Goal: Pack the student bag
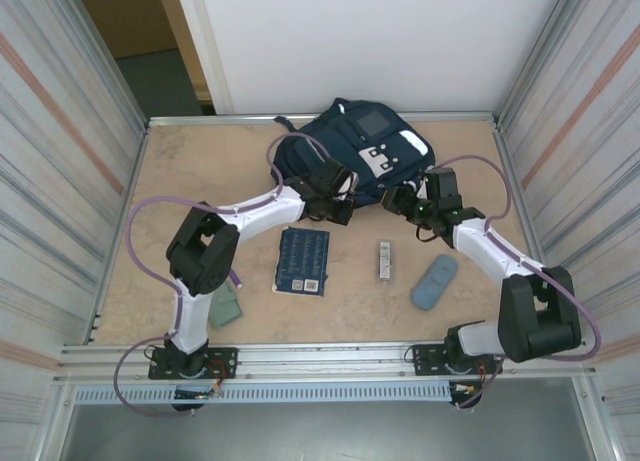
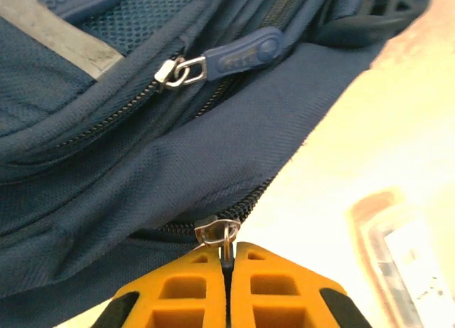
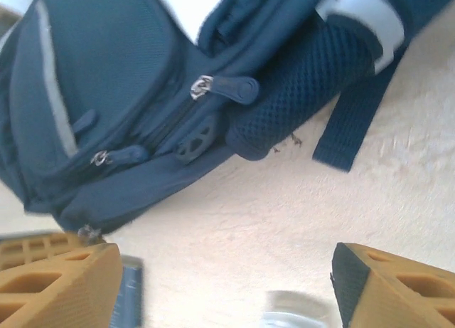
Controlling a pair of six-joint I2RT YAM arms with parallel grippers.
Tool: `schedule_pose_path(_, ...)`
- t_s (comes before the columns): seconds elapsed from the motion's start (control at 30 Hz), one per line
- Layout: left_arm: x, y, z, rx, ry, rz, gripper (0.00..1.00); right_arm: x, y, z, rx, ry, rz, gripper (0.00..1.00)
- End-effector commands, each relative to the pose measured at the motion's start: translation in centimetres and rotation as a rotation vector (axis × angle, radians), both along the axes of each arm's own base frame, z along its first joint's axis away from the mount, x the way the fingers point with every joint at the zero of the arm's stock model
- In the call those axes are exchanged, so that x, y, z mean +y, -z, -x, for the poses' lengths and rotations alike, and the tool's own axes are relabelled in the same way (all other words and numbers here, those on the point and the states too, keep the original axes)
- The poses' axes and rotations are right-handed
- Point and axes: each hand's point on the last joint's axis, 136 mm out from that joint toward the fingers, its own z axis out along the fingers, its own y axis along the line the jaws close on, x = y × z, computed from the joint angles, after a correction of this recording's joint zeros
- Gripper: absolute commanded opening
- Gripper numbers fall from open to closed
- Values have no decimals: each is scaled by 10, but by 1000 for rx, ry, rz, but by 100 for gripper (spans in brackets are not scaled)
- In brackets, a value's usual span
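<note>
Pinching the little metal zipper pull (image 2: 215, 230) at the near edge of the student bag (image 1: 350, 146), the left gripper (image 2: 228, 262) has its two orange fingers pressed tight together, and the pull is caught between them. I think it grabs this small part because dragging it along the zipper is the way to open the bag, and nothing can go inside while it is zipped. The bag lies on the far part of the table (image 1: 200, 161) with its front pockets facing up, so the zippers are easy to reach. The right gripper (image 3: 226, 271) hangs just beside the bag, near its mesh side pocket, with its fingers spread wide and nothing in them. My guess is that it waits there to press the bag down, so the bag does not slide when the zipper gets pulled. Nearer than the bag, the dark-blue book (image 1: 303, 261), a small silver thing (image 1: 384, 261) and a grey-blue pouch (image 1: 434, 282) lie in a row, apart from each other. That spacing should make each one easy to pick up alone later.
</note>
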Motion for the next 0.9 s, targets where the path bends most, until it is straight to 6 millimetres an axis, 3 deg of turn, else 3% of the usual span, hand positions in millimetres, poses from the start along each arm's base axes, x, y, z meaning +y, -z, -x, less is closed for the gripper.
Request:
schedule_pose_path(0.0,-21,-32,3,-34,91,109,0,11,5,-2,170,198,-227,77)
schedule_pose_path(0.1,-27,-34,3,-23,87,143,0,24,10,-7,242,296,-378,77)
schedule_pose_path(0.23,-34,-39,3,-33,86,201,0,42,24,-17,315,350,-423,76)
schedule_pose_path(0.33,-36,-44,6,-29,100,220,0,65,34,-27,363,346,-506,70)
schedule_pose_path(0.4,-35,-43,7,-36,105,221,0,77,35,-35,365,322,-530,61)
schedule_pose_path(0.6,-18,-38,4,-50,72,187,0,69,39,-40,359,365,-508,50)
schedule_pose_path(0.67,-13,-36,3,-53,65,193,0,62,38,-40,353,382,-506,51)
schedule_pose_path(0.77,-9,-33,3,-36,58,199,0,59,33,-38,354,388,-513,67)
schedule_pose_path(0.87,-10,-30,5,-26,69,209,0,67,23,-37,356,366,-560,68)
